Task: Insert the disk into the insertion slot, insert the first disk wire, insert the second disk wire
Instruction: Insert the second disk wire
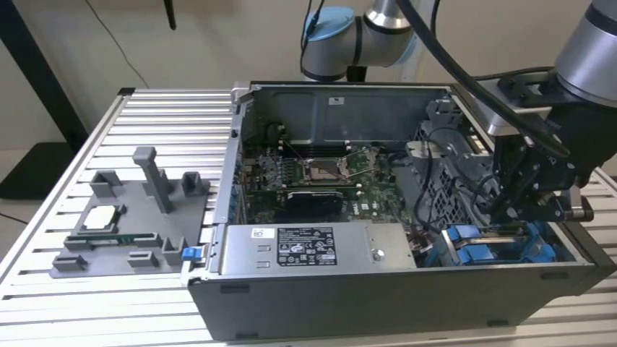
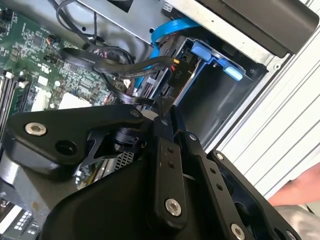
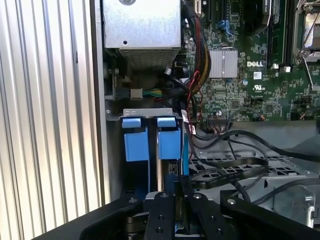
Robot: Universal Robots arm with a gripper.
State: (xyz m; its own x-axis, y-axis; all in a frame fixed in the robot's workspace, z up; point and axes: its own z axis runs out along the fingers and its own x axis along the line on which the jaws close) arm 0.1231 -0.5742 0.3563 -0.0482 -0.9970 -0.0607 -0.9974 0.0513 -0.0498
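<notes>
The insertion slot (image 1: pixel 493 249) is the grey bay with blue tabs in the case's front corner, on the exterior view's right. In the first wrist view, two blue tabs (image 3: pixel 135 137) top the slot (image 3: pixel 142 111). The disk (image 3: pixel 170 142) appears to stand edge-on in it; I can make out its blue frame, bare metal edge and circuit-board side. My gripper (image 1: pixel 519 211) hangs just above the bay. Its fingertips (image 3: pixel 177 182) are drawn together, and whether anything is pinched between them is hidden. In the second wrist view, the gripper (image 2: pixel 163 104) points at a black wire plug (image 2: pixel 177 70) beside a blue flat cable (image 2: pixel 160 30).
The open computer case (image 1: pixel 386 303) holds a motherboard (image 1: pixel 323 173), a grey labelled power-supply box (image 1: pixel 313 249) and loose black cables (image 3: pixel 235 165). A grey fixture with small parts (image 1: pixel 126 217) lies on the ribbed table on the exterior view's left. A person's hand (image 2: pixel 305 192) shows beside the case.
</notes>
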